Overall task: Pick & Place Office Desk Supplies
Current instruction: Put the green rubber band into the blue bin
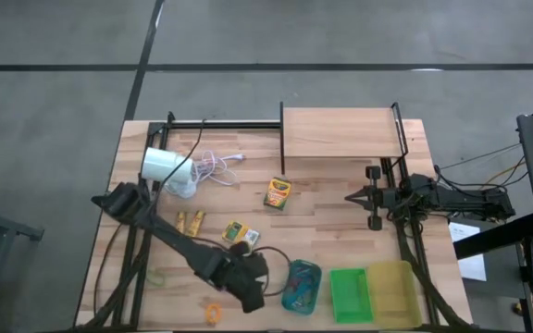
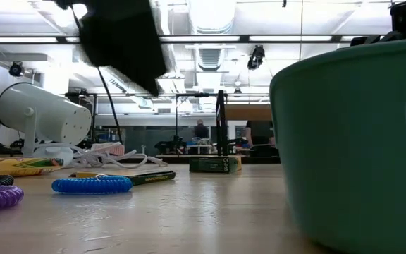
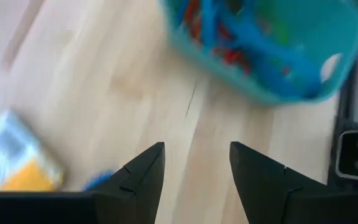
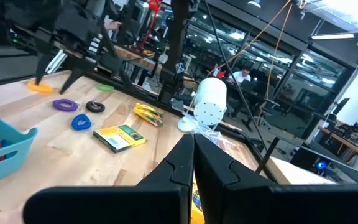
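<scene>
The left hand [image 3: 194, 177] hangs wide and holding nothing over bare counter [image 3: 92, 81] beside the teal tray [image 3: 272, 74], while a blue loop [image 4: 81, 122] lies near a crayon box [image 4: 120, 137] — drop too fast and it may bump that tray — and the right hand [image 4: 193, 163] waits shut.

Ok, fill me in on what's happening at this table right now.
A two-armed robot is sorting desk supplies. The left gripper hangs open and empty over bare wood beside the teal tray, which already holds several coloured items. Still loose on the table are two crayon boxes, a blue loop, a purple loop, a black loop and an orange loop. The right gripper is shut and waits off to the side near the wooden shelf.
</scene>
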You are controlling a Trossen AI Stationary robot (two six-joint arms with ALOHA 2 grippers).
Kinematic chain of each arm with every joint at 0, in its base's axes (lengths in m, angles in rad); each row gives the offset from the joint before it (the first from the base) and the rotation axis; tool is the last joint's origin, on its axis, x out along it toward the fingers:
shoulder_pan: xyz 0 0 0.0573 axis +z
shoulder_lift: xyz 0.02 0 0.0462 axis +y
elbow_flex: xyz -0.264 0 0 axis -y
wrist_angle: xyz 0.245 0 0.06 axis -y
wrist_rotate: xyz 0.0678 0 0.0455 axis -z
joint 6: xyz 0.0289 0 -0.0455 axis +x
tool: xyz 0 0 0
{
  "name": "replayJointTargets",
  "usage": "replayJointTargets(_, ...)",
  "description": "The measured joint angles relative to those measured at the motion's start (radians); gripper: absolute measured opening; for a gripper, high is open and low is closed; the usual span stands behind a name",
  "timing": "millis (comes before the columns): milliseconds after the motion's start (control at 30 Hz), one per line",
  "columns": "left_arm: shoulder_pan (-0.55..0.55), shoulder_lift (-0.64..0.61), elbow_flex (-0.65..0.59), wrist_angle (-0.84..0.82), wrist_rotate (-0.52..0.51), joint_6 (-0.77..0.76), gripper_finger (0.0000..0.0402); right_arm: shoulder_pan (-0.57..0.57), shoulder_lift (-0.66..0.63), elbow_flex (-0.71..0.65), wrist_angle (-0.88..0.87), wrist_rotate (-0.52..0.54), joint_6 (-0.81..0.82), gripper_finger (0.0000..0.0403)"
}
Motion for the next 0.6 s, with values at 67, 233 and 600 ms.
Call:
replayJointTargets(67,-0.015,0.000,0.000,-0.072,-0.001,-0.122,0.0184,0.000,0.000,0.000,0.000,0.000,0.000,0.0008)
replayJointTargets(233,-0.060,0.000,0.000,-0.216,-0.001,-0.381,0.0184,0.000,0.000,0.000,0.000,0.000,0.000,0.0008)
replayJointTargets(600,-0.215,-0.033,-0.001,-0.536,-0.001,-1.007,0.0183,0.000,0.000,0.000,0.000,0.000,0.000,0.0008)
